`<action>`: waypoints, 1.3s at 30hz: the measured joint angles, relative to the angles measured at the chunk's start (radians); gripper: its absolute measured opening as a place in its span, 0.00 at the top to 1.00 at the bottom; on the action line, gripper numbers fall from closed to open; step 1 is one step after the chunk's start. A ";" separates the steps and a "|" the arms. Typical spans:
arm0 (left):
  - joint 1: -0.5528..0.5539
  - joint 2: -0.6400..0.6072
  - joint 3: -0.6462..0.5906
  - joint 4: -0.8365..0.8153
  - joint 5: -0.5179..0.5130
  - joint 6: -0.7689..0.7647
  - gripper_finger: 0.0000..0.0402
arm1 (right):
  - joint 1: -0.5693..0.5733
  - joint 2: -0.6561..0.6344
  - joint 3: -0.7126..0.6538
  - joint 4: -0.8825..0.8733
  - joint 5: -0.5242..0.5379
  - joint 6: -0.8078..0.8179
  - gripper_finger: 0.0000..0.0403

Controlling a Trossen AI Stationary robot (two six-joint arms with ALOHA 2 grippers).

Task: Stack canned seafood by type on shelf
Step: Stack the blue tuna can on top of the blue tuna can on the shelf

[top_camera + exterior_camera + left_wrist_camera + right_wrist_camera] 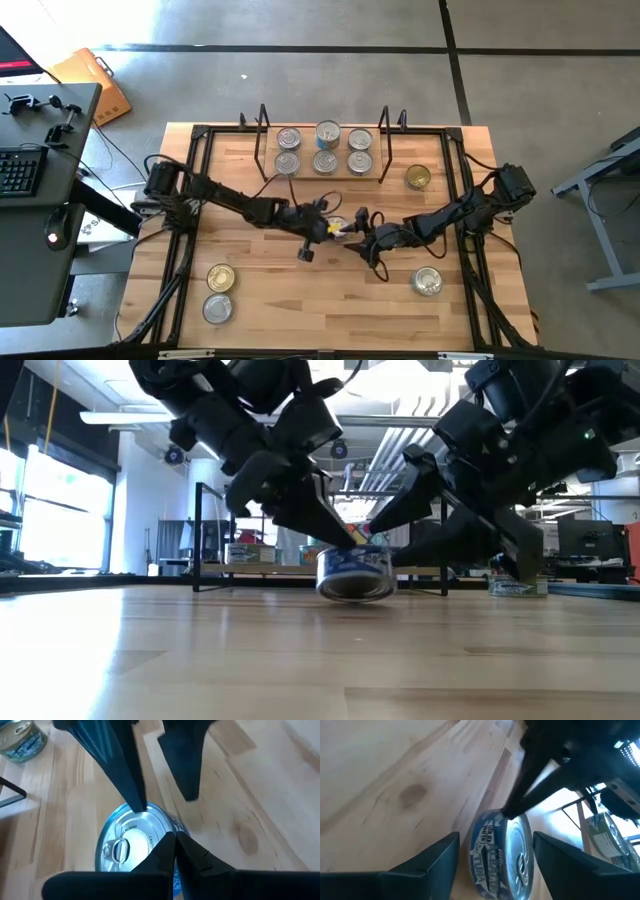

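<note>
A blue-labelled, silver-topped can of seafood (338,224) hangs tilted over the table's middle, between my two grippers. My left gripper (173,840) is shut and reaches it from the left, its tips at the can's top. My right gripper (496,837) is open; it comes from the right with one finger on each side of the can (502,852). Six more cans (325,148) stand on the shelf (306,172) at the far edge. In the low view the can (355,573) is tilted and off the wood. My left gripper meets the can's top near its rim (160,832) with its shut fingertips, slanting down from the table's left. It holds the can off the table. Whether one finger (131,780) of my right gripper touches the can's rim, I cannot tell.
A gold-topped can (418,178) stands right of the shelf. Two cans (219,292) sit near the front left and one (427,281) near the front right. Black frame rails (465,230) run along the table's sides.
</note>
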 joint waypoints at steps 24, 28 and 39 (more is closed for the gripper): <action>0.010 -0.064 0.005 -0.008 0.009 -0.023 1.00 | 0.002 0.002 0.006 -0.029 0.095 0.147 0.70; -0.027 -0.155 0.003 -0.224 -0.187 -0.056 1.00 | 0.004 0.003 0.069 -0.128 0.153 0.193 0.70; -0.143 -0.248 -0.192 -0.124 -0.442 -0.239 1.00 | -0.130 0.001 0.621 -1.062 0.425 0.256 0.70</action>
